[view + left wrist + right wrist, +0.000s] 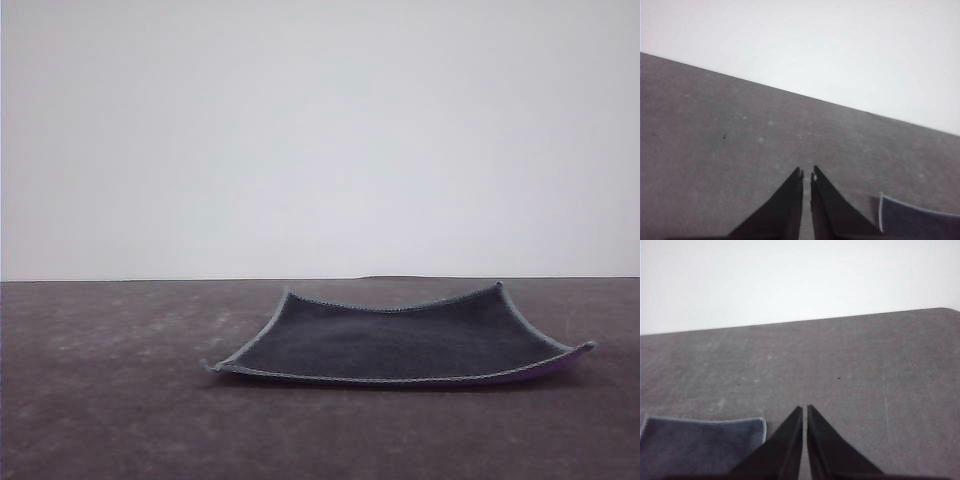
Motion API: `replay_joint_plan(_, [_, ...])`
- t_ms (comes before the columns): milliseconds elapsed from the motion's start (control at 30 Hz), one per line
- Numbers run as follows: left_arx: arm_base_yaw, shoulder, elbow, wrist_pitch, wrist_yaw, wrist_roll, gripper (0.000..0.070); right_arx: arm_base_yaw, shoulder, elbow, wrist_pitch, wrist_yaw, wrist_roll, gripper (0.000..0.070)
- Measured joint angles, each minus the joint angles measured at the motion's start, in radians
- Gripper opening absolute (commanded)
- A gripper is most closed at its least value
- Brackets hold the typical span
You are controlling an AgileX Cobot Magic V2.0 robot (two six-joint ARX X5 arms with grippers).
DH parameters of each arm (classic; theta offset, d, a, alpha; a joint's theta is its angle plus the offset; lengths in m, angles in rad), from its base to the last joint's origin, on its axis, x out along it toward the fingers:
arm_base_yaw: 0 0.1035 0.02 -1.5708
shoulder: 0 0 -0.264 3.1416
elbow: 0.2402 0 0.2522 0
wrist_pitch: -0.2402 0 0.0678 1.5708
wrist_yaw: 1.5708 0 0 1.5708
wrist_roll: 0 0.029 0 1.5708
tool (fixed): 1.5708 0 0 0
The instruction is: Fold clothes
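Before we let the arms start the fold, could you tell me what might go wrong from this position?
1. Both grippers, left and right, look shut or nearly so; unless they open first, they would likely push the cloth rather than pinch it.
2. The cloth's corners curl up off the table, so a corner grasp could miss or catch just the stitched edging.
3. The cloth sits toward the right side, so the left arm has the longer reach.

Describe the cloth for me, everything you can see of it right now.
The cloth is a small square of soft fabric, dark grey face up, with lighter grey stitched edging. It lies unfolded on the dark table, its corners curling upward. A sliver of purple underside shows at its near right corner. Nothing touches it except the table; both wrist views show a corner beside the closed fingers, apart from them.
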Motion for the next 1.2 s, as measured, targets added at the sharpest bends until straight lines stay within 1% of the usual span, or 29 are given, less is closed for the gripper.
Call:
replay_joint_plan(100, [0.0, 0.153, 0.083, -0.019, 0.0, 0.035, 0.0027, 0.0, 0.14, 0.114, -0.059, -0.012, -0.029, 0.0012])
replay_joint_plan(200, [0.0, 0.305, 0.137, -0.038, 0.018, 0.058, 0.0027, 0.0, 0.274, 0.195, -0.107, -0.053, -0.06, 0.0012])
replay_joint_plan(300, [0.0, 0.432, 0.151, -0.044, 0.073, 0.078, 0.0027, 0.0, 0.385, 0.226, -0.112, -0.103, -0.079, 0.0012])
replay_joint_plan(433, [0.0, 0.567, 0.158, -0.044, 0.163, 0.089, 0.0027, 0.0, 0.506, 0.227, -0.114, -0.148, -0.091, 0.0012])
replay_joint_plan(533, [-0.001, 0.639, 0.158, -0.047, 0.23, 0.094, 0.0027, 0.0, 0.577, 0.228, -0.121, -0.15, -0.096, 0.0012])
replay_joint_plan(600, [-0.002, 0.675, 0.158, -0.047, 0.258, 0.097, 0.0027, 0.0, 0.608, 0.227, -0.122, -0.151, -0.102, 0.0012])
replay_joint_plan(733, [-0.003, 0.702, 0.158, -0.048, 0.277, 0.099, 0.0027, 0.0, 0.631, 0.227, -0.125, -0.151, -0.112, 0.0013])
replay_joint_plan(800, [-0.003, 0.704, 0.158, -0.048, 0.279, 0.099, 0.0028, 0.0, 0.631, 0.227, -0.126, -0.151, -0.113, 0.0028])
replay_joint_plan(833, [-0.003, 0.704, 0.158, -0.048, 0.279, 0.099, 0.0032, 0.0, 0.631, 0.227, -0.126, -0.151, -0.113, 0.0077])
replay_joint_plan(867, [-0.003, 0.704, 0.159, -0.048, 0.281, 0.099, 0.006, 0.0, 0.631, 0.227, -0.127, -0.152, -0.114, 0.0153])
replay_joint_plan(900, [-0.003, 0.704, 0.159, -0.048, 0.284, 0.099, 0.0107, 0.0, 0.631, 0.227, -0.128, -0.154, -0.114, 0.0248])
replay_joint_plan(933, [-0.003, 0.704, 0.159, -0.048, 0.292, 0.099, 0.0194, 0.0, 0.631, 0.227, -0.129, -0.154, -0.115, 0.0336])
replay_joint_plan(967, [-0.003, 0.704, 0.159, -0.048, 0.306, 0.098, 0.0272, 0.0, 0.631, 0.227, -0.131, -0.154, -0.116, 0.04])
replay_joint_plan(1000, [-0.003, 0.704, 0.159, -0.048, 0.325, 0.098, 0.0345, 0.0, 0.631, 0.227, -0.135, -0.154, -0.116, 0.0445])
replay_joint_plan(1100, [-0.008, 0.704, 0.159, -0.046, 0.391, 0.098, 0.0353, 0.0, 0.631, 0.228, -0.142, -0.154, -0.116, 0.0445])
replay_joint_plan(1200, [-0.032, 0.707, 0.159, -0.03, 0.416, 0.094, 0.0353, 0.0, 0.631, 0.227, -0.141, -0.175, -0.116, 0.0443])
